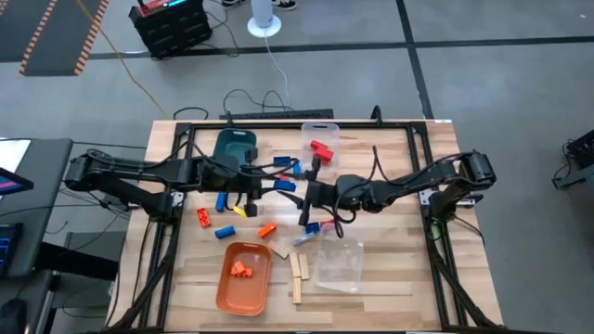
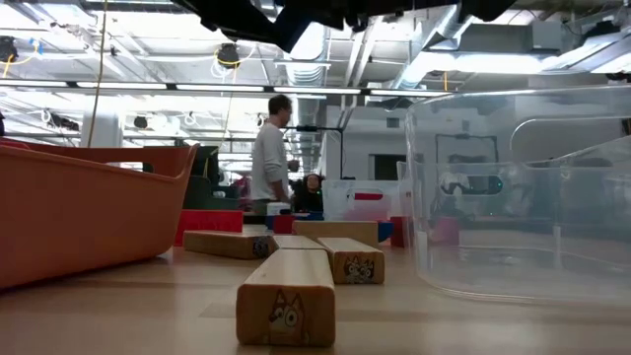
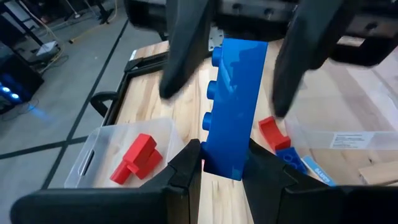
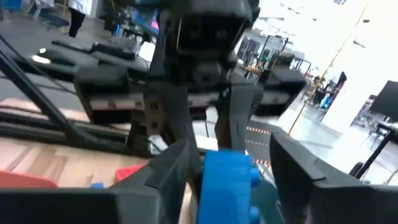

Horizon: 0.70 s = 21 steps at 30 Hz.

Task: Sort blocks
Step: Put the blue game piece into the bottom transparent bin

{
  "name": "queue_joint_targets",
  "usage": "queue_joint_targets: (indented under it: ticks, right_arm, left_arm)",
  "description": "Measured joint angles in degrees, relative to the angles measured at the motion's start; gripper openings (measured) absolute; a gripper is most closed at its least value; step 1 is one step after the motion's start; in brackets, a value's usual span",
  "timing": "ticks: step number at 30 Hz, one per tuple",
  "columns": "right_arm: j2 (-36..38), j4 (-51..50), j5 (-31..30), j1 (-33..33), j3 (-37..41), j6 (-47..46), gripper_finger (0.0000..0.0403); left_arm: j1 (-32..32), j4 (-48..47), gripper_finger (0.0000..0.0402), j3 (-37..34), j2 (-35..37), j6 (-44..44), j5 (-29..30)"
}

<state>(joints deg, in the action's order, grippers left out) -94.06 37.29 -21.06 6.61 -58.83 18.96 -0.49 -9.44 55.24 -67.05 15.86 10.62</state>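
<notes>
1. My left gripper is clamped on a long blue brick, held above the table's middle.
2. My right gripper faces it; its fingers straddle the brick's far end, spread, neither finger touching.
3. Beyond: two red bricks in a clear bin.

A robotics lab or industrial workshop: the wooden table stands on a grey concrete floor with hazard-striped matting and trailing cables. Beyond it, exposed ceiling ducts, strip lights, more workstations and a standing person fill a large open hall.
</notes>
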Motion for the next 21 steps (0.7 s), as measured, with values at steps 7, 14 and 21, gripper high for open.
queue_joint_targets:
  ticks: [7,14,21]
  right_arm:
    - [0.0,-1.9,0.1,-0.3,0.0,-0.7,0.0102]
    - [0.0,-3.2,0.2,-0.4,0.0,0.9,0.0058]
    - [0.7,-15.6,-0.2,-0.5,-5.3,0.2,0.0062]
  left_arm:
    - [-0.1,-0.1,0.0088,0.0,0.0,0.0,0.4]
    - [-0.1,-1.8,0.0122,0.0,0.0,-0.3,2.3]
    - [-0.1,-8.5,0.0203,0.0,0.0,-1.9,7.6]
